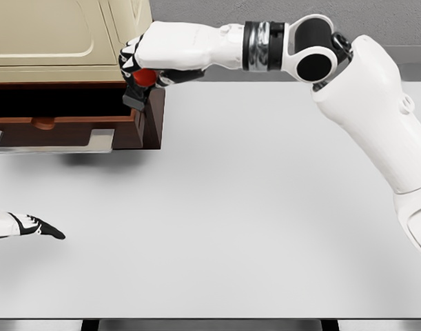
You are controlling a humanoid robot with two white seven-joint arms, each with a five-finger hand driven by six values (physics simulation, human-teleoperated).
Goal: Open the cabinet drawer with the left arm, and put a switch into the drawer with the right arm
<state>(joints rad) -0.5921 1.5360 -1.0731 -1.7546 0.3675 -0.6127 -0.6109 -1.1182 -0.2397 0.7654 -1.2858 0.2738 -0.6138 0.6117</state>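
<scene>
Overhead, right hand (145, 65) with switch (140, 86) above white table (251, 207).

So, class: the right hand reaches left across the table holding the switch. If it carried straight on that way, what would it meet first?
Probably the cream cabinet: the right hand, shut on the switch, sits at its front corner above the open drawer. Depth is unclear, so it might pass in front.
</scene>
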